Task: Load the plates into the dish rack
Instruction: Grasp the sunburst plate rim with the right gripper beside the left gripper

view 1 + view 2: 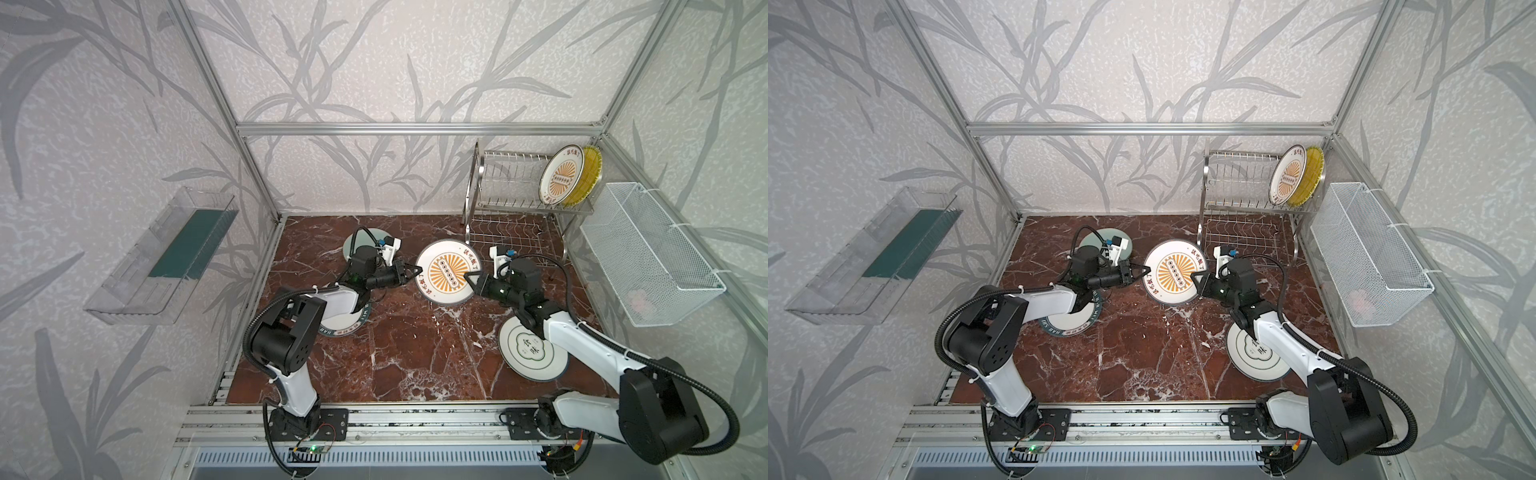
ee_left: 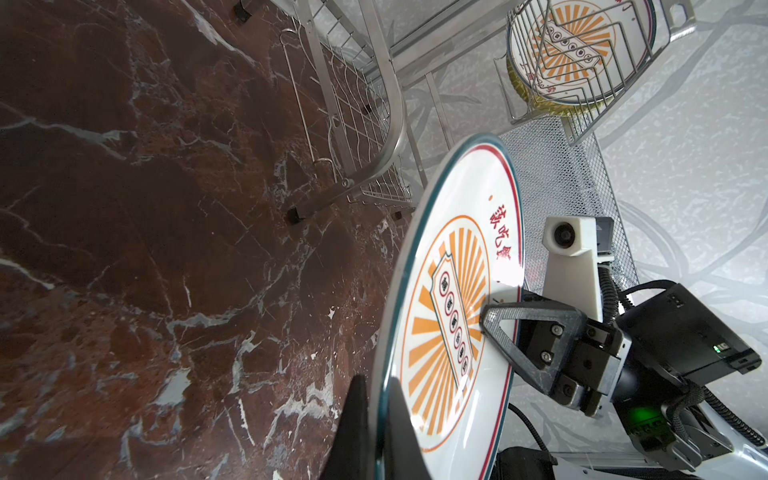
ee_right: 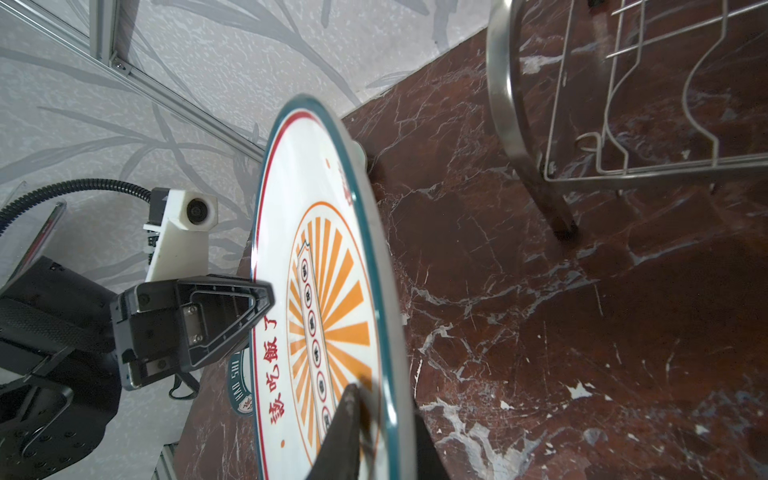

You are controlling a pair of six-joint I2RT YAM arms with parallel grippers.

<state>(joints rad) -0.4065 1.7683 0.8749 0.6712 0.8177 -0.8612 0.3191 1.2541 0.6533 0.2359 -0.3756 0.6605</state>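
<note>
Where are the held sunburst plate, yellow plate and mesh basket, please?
held sunburst plate (image 1: 446, 272), a top view, orange centre.
yellow plate (image 1: 593, 172), a top view, ribbed rim.
mesh basket (image 1: 623, 266), a top view, side wall.

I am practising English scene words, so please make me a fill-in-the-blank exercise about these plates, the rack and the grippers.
The left gripper and the right gripper grip the middle plate, which has ___ rays.
In the dish rack, the yellow plate stands on the ___ shelf.
The cloud plate lies on the table, partly under the ___ arm.
Missing words: orange, upper, right.
</note>
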